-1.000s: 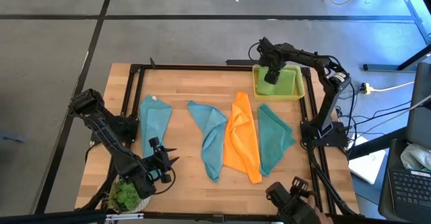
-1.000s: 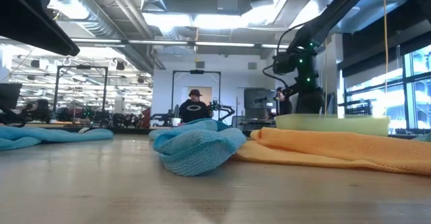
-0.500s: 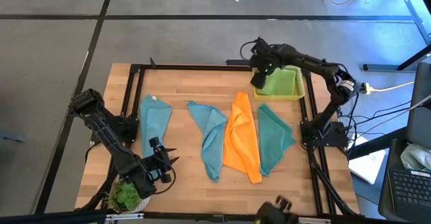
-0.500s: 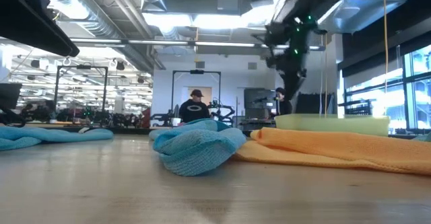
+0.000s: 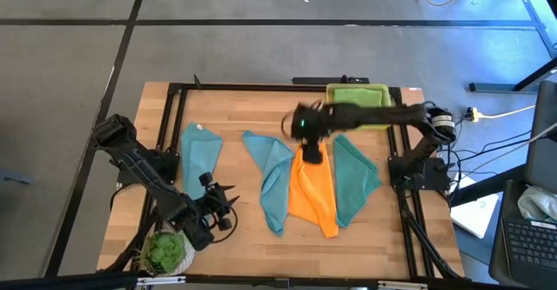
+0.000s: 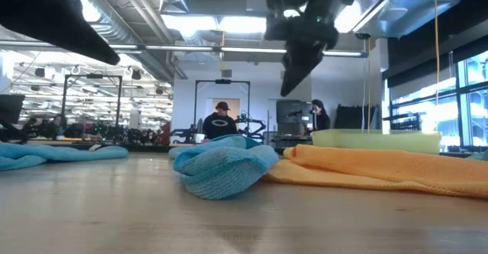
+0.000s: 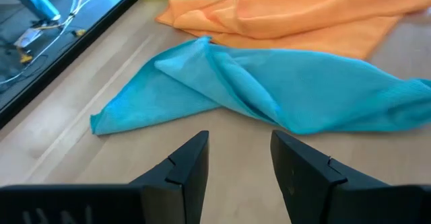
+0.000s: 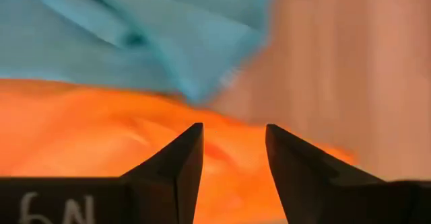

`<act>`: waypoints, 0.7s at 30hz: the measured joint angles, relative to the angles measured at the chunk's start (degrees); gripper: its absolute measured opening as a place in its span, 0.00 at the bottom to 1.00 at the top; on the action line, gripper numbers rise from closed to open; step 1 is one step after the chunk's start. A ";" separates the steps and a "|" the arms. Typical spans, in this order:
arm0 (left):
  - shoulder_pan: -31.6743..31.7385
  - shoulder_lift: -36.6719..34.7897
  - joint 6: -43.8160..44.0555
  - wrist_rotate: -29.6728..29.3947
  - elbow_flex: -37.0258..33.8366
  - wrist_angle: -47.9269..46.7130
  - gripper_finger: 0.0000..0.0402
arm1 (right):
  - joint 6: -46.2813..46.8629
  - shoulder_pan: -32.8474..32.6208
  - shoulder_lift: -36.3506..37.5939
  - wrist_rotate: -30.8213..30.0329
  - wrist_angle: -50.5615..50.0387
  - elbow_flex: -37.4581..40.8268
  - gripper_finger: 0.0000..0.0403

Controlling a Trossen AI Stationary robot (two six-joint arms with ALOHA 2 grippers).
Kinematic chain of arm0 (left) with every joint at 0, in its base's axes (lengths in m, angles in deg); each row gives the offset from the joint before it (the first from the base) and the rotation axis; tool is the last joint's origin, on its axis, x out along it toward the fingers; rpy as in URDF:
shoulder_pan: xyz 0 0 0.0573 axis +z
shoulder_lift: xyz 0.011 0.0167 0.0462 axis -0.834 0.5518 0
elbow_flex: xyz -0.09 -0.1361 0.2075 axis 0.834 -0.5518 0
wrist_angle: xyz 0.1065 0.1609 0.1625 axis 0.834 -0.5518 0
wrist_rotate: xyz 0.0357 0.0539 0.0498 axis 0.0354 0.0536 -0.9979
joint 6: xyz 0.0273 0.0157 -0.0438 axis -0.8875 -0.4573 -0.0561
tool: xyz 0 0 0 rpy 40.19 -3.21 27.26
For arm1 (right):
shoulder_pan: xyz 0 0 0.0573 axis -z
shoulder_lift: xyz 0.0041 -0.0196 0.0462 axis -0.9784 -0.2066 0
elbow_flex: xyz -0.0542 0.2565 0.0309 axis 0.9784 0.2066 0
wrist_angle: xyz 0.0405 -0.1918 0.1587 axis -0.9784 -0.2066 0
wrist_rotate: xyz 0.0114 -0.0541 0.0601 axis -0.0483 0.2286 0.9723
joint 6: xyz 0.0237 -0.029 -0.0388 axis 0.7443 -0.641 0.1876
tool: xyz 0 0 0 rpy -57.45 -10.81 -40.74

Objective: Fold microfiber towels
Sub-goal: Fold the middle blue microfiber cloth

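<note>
Several microfiber towels lie loosely flat on the wooden table: a light blue one at the left, a second light blue one, an orange one and a teal one. A lime green towel lies in the yellow tray at the far right. My right gripper hangs open above the orange towel's far end, pointing down and clear of the cloth. My left gripper stands open near the front left, aimed at the second light blue towel.
A small green plant sits at the front left corner beside my left arm. A black frame runs round the table's edge. Bare wood shows in front of the towels. People are in the room beyond the table.
My right gripper has swung fast from above the yellow tray toward the table's left and nearer, rising a little, and now hangs over the orange towel's far end. My left gripper has shifted slightly toward the right. The towels have not moved.
</note>
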 joint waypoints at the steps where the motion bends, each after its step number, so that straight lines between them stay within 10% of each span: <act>1: 0.79 0.00 -0.02 0.02 0.00 -0.04 0.38 | 0.98 -1.78 -0.15 -0.61 0.69 0.70 0.40; 8: 4.76 0.00 -2.64 3.25 0.00 0.77 0.38 | 7.72 -9.47 -0.30 -6.74 4.01 6.92 0.40; 21: 10.48 0.00 -14.74 4.45 0.00 2.26 0.38 | 4.89 -12.31 -0.32 -17.85 39.32 23.42 0.40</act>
